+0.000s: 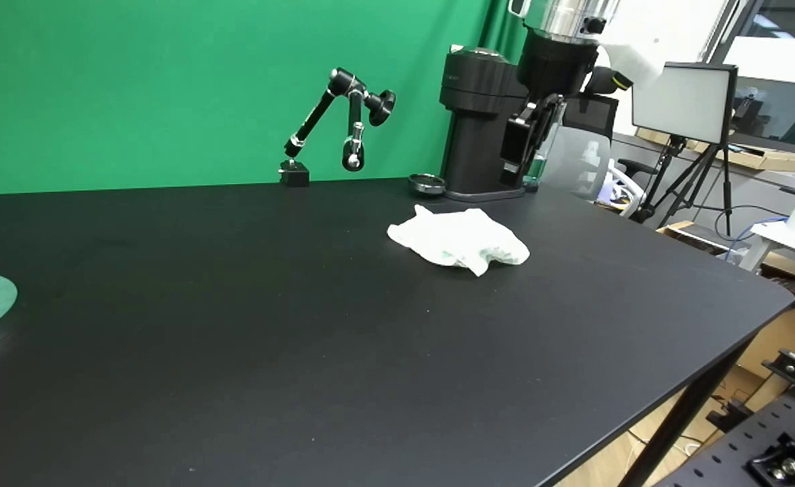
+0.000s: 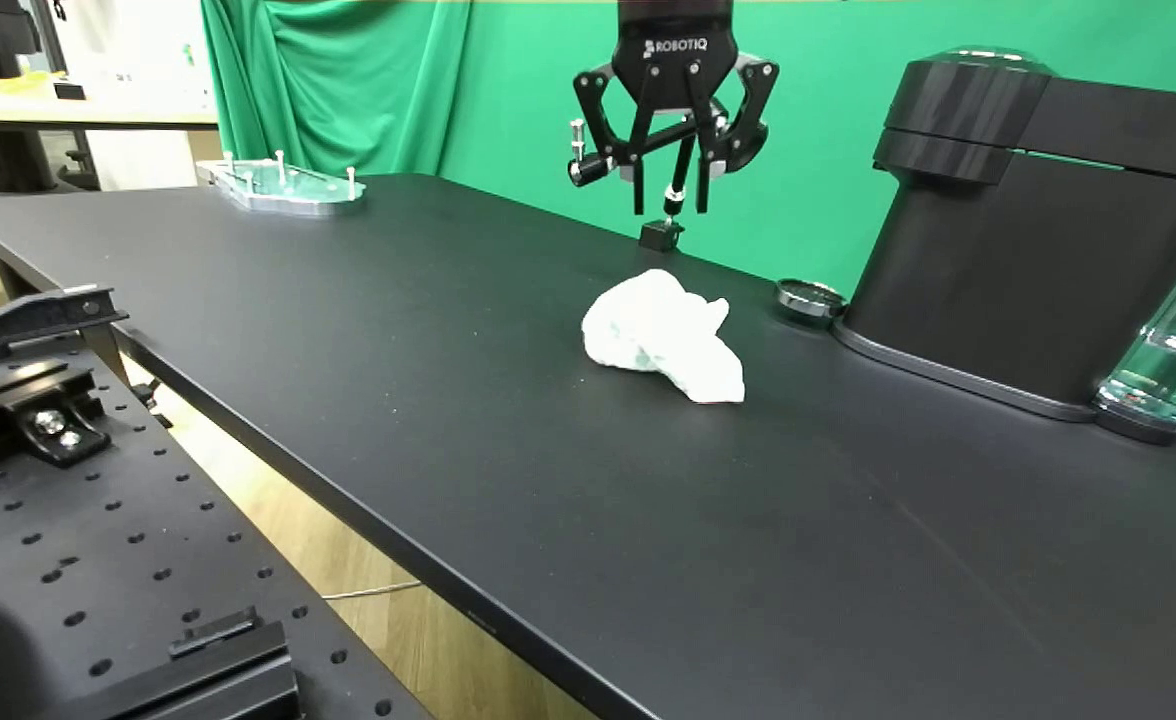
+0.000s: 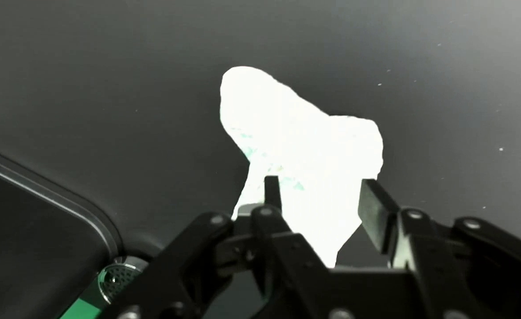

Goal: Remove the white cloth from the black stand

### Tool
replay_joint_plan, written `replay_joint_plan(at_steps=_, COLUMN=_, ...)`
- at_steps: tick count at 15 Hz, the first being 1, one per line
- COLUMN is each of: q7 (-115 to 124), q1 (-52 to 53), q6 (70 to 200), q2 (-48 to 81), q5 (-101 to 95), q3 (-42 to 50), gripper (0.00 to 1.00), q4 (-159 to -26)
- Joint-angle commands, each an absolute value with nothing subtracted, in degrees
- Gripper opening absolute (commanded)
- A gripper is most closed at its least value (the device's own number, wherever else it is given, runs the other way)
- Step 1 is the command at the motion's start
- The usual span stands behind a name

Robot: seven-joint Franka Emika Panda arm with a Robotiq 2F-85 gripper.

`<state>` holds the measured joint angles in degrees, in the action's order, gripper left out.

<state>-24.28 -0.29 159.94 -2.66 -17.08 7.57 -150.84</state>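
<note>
Gripper (image 2: pixel 671 200): hanging in midair, parted at the fingertips (image 2: pixel 639 195).
White cloth (image 2: pixel 660 325): lying crumpled on the black table (image 2: pixel 448 330).
Black machine (image 2: pixel 998 270): upright, near the cloth.
Jointed arm (image 1: pixel 355 108): standing at the table's back edge.
Green curtain (image 2: pixel 368 80): hung behind.

— Cloth (image 2: pixel 663 325), from where you stand?
— White, I see, pale-green marks.
— Gripper (image 2: pixel 670 195)?
— Black, white lettering.
— Table (image 1: pixel 269 325)?
— Black, white specks.
— Curtain (image 2: pixel 348 90)?
— Green.
— Machine (image 2: pixel 1018 260)?
— Black.
— Screen (image 1: pixel 681 101)?
— Light grey, black-framed.
— Floor (image 2: pixel 458 640)?
— Tan, wood-grained.
</note>
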Motion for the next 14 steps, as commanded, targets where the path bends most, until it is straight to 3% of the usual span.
replay_joint_plan(at_steps=1, q7=-17.7, q1=-0.9, q6=149.4, q2=-6.7, q5=-17.2, q3=4.5, gripper=0.8, q4=-150.5)
replay_joint_plan(at_steps=3, q7=-16.9, q1=-0.6, q6=142.6, q2=-8.4, q5=-15.2, q3=3.5, gripper=0.94, q4=-150.3)
replay_joint_plan(at_steps=5, q7=-17.0, q1=-0.5, q6=137.3, q2=-9.8, q5=-13.1, q3=3.1, gripper=1.0, q4=-150.1)
replay_joint_plan(at_steps=14, q7=-17.7, q1=-2.2, q6=125.0, q2=-12.7, q5=-10.5, q3=4.1, gripper=1.0, q4=-146.5)
